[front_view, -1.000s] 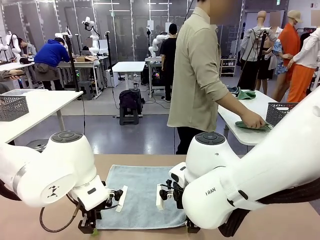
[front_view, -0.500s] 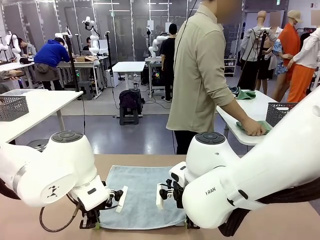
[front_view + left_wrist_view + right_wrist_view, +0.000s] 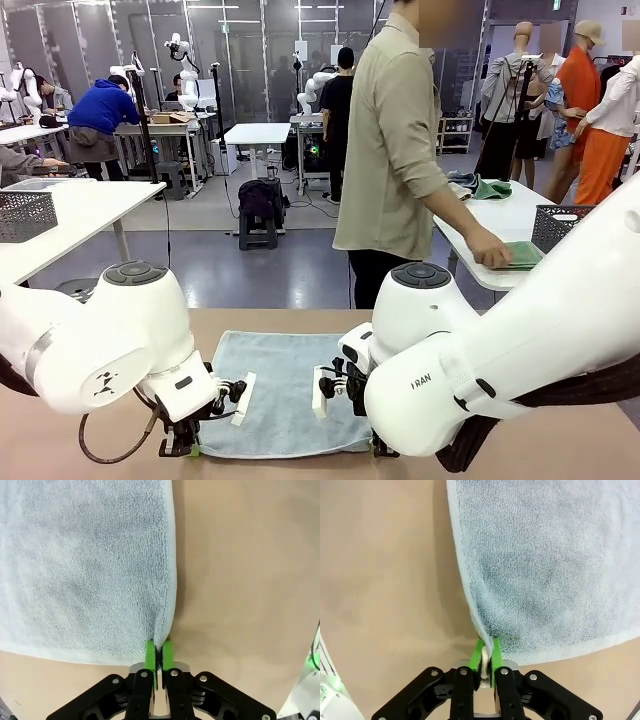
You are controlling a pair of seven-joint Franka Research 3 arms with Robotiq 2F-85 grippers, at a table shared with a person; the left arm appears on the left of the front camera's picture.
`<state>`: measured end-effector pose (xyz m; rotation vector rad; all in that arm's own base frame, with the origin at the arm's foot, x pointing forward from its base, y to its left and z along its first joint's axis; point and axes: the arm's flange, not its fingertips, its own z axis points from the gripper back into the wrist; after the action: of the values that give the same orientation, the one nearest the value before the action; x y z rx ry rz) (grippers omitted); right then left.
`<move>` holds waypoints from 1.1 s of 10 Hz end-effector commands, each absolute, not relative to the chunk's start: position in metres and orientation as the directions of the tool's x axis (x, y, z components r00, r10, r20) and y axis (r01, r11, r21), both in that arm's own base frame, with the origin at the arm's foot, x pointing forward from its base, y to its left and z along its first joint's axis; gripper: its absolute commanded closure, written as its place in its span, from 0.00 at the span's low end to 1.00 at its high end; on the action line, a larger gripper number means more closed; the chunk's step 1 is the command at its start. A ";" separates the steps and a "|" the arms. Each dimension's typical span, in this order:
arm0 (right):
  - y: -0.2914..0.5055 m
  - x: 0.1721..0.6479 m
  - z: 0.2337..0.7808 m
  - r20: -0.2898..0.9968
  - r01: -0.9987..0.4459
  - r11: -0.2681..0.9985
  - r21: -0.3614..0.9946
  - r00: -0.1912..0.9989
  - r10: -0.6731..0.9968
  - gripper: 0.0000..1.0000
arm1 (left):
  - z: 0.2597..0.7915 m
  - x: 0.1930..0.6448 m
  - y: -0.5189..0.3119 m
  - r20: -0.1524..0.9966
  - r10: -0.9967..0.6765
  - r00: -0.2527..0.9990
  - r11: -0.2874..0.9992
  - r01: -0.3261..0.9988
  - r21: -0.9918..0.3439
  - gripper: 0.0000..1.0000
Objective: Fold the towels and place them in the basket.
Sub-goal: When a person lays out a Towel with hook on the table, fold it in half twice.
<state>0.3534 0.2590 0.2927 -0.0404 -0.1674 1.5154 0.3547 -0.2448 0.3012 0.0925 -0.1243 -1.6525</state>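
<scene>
A pale blue-grey towel [image 3: 285, 385] lies flat on the tan table between my two arms. Its near edge is by the table's front. The left gripper [image 3: 159, 652] is shut on the towel's [image 3: 85, 565] near corner, green pads pinching the hem. In the front view that gripper [image 3: 188, 447] sits low at the towel's near-left corner. The right gripper [image 3: 486, 655] is shut on the other near corner of the towel [image 3: 545, 555], with the small white loop caught between its pads. The right gripper [image 3: 380, 450] is mostly hidden behind its arm. The basket of the task is out of view.
A person [image 3: 395, 150] stands beyond the table's far edge, turned to a white side table [image 3: 505, 225] with green cloths [image 3: 515, 255] and a dark mesh basket [image 3: 560, 225] on it. Bare tan tabletop [image 3: 250, 580] lies on both sides of the towel.
Both grippers have closed onto the towel's near corners. The person's hand has slid along the green cloth on the side table.
</scene>
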 end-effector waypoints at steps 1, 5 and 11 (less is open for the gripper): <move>0.260 0.354 0.293 0.081 -0.990 0.054 -0.130 0.044 0.996 1.00 | 0.300 0.355 -0.244 0.016 -0.997 -0.080 -0.077 0.988 0.131 1.00; 0.260 0.354 0.293 0.081 -0.990 0.054 -0.130 0.044 0.996 1.00 | 0.300 0.355 -0.244 0.016 -0.997 -0.080 -0.077 0.988 0.131 1.00; 0.265 0.366 0.337 0.116 -0.977 0.017 -0.212 -0.008 0.993 0.93 | 0.359 0.364 -0.256 0.042 -0.994 -0.100 -0.089 0.972 0.217 0.94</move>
<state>0.3625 0.2657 0.3240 -0.0645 -0.2444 1.5273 0.3632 -0.2532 0.3403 0.1244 -0.2079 -1.6506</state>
